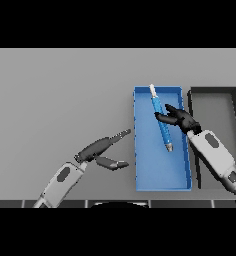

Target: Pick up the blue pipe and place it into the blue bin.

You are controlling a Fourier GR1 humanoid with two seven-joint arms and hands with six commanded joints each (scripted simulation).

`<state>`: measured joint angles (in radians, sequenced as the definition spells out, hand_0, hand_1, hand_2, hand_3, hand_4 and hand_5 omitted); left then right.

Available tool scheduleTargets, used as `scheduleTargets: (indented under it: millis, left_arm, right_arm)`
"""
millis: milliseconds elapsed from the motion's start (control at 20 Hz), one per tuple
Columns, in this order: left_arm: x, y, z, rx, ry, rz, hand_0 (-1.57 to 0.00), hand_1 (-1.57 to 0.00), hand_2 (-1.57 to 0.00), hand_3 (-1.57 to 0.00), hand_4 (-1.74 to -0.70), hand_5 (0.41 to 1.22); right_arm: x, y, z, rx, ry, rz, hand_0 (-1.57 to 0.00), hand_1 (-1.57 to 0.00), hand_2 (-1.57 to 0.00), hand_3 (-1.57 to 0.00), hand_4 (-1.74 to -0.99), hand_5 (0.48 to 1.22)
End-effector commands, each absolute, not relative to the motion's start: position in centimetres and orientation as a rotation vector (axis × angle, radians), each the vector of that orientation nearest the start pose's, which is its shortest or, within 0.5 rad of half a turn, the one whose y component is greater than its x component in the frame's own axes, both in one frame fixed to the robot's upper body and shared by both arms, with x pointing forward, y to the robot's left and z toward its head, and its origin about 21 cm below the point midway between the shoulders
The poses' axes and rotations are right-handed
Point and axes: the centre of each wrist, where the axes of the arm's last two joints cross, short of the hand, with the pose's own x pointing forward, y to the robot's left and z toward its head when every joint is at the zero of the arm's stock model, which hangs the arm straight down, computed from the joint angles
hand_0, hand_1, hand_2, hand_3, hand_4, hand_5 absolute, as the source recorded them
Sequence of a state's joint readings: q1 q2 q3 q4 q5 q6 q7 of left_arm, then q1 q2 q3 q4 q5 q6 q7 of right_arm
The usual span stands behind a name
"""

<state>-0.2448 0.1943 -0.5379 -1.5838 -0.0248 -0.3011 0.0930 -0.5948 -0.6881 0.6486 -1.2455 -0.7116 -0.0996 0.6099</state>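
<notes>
The blue pipe (161,121), slim with pale ends, is held lengthwise above the upper half of the blue bin (160,172). My right hand (180,119) is over the bin's right side. Its fingers and thumb are closed round the pipe's middle. My left hand (101,149) hovers over the table left of the bin, fingers straight and pointing toward it, thumb apart below.
A dark grey bin (214,95) stands right of the blue bin, and my right forearm (215,157) crosses its near left corner. Grey table (60,95) stretches to the left and back.
</notes>
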Motion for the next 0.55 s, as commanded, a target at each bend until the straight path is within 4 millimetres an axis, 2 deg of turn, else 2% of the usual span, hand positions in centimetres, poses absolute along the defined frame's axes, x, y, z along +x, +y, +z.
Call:
scheduleTargets:
  millis: [0,250,500]
  left_arm:
    - [26.1,12.5,4.2,-0.435,-1.506,-0.975,0.00,0.00,0.00,0.00,-0.91,0.459]
    - [26.0,12.0,4.0,-0.442,-1.503,-0.970,0.00,0.00,0.00,0.00,-0.92,0.466]
    - [27.1,12.1,4.2,-0.427,-1.498,-0.958,0.00,0.00,0.00,0.00,-0.92,0.468]
  right_arm:
    - [34.8,-24.8,7.7,-0.046,-0.850,0.469,-0.04,-0.03,-0.03,-0.02,-1.122,0.705]
    - [34.8,-24.7,7.7,-0.057,-0.842,0.486,-0.01,-0.01,-0.01,-0.01,-1.132,0.675]
    - [35.0,-24.7,7.6,-0.032,-0.855,0.495,-0.01,-0.01,-0.01,-0.01,-1.129,0.677]
